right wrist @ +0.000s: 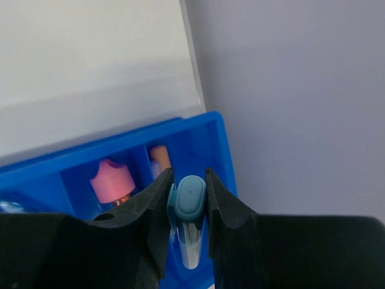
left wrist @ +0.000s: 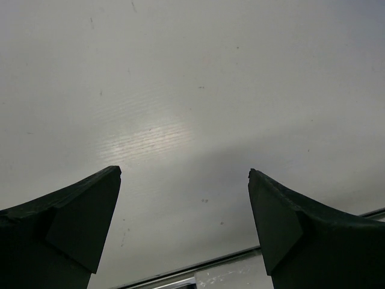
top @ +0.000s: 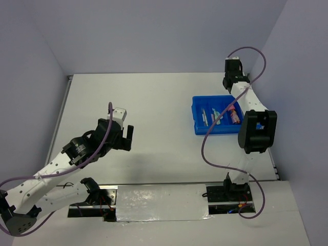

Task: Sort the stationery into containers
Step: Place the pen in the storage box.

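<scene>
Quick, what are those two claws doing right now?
Left gripper: open, holding nothing.
Right gripper: closed on a blue-capped pen, above the blue tray.

A robotics lab test cell: a white table [top: 154, 102] boxed in by plain pale walls [top: 164, 31] at 9, 12 and 3 o'clock, the left arm [top: 56, 164] and right arm [top: 256, 128] with purple cables [top: 207, 148] bolted at 6 o'clock

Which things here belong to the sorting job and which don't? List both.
Job: blue tray, pink-capped bottle, pens in the tray, blue-capped item in the right gripper.
Not the job: purple cable, silver strip at the near edge.
</scene>
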{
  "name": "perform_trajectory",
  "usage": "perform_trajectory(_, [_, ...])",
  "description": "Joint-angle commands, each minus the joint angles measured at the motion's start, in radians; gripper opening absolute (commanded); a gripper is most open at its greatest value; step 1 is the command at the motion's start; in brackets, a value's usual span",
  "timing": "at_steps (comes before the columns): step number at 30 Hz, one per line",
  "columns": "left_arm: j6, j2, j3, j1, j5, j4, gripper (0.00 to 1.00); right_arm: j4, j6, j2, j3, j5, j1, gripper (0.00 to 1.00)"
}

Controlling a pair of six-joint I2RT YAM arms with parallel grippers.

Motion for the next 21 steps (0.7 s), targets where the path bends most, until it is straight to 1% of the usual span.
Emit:
perform_trajectory(1, [0.012,-0.034,0.005,0.003,-0.066,0.008,0.99,-0.009,-0.072,0.020,0.014,0.078,-0.032,0.00])
perform_trajectory(4, [0.011,-0.046,-0.003,0.003,-0.060,0.013,0.99,0.030,-0.080,0.019,-0.055,0.113,-0.053,0.01])
perform_trajectory(7, [0.008,-0.054,-0.004,0.005,-0.063,0.014,0.99,0.071,-0.071,0.017,-0.129,0.133,-0.063,0.08])
perform_trajectory(8, [0.008,-0.057,-0.004,0.003,-0.066,0.014,0.99,0.076,-0.065,0.022,-0.153,0.135,-0.066,0.15])
perform_trajectory(10, [0.011,-0.058,-0.006,0.005,-0.063,0.017,0.99,0.059,-0.037,0.046,-0.153,0.149,-0.075,0.24])
perform_trajectory(11, [0.012,-0.058,-0.006,0.003,-0.060,0.021,0.99,0.048,-0.036,0.054,-0.143,0.138,-0.073,0.27])
perform_trajectory(13, [0.014,-0.047,-0.001,0.003,-0.062,0.021,0.99,0.019,-0.013,0.063,-0.136,0.111,-0.073,0.27])
perform_trajectory(15, [0.009,-0.026,0.006,0.003,-0.070,0.007,0.99,0.002,0.004,0.065,-0.135,0.097,-0.075,0.35])
perform_trajectory(16, [0.008,-0.021,0.006,0.005,-0.073,0.005,0.99,-0.005,0.010,0.060,-0.133,0.095,-0.073,0.42])
perform_trajectory(17, [0.006,-0.015,0.009,0.005,-0.077,0.005,0.99,-0.016,0.018,0.057,-0.123,0.106,-0.069,0.60])
perform_trajectory(19, [0.008,-0.009,0.011,0.011,-0.079,0.005,0.99,-0.036,0.035,0.030,-0.107,0.098,-0.066,0.71])
perform_trajectory(20, [0.005,-0.008,0.011,0.017,-0.082,0.005,0.99,-0.041,0.040,0.016,-0.104,0.087,-0.063,0.84])
perform_trajectory(21, [0.005,-0.006,0.012,0.029,-0.080,0.008,0.99,-0.045,0.049,-0.015,-0.100,0.083,-0.061,0.89])
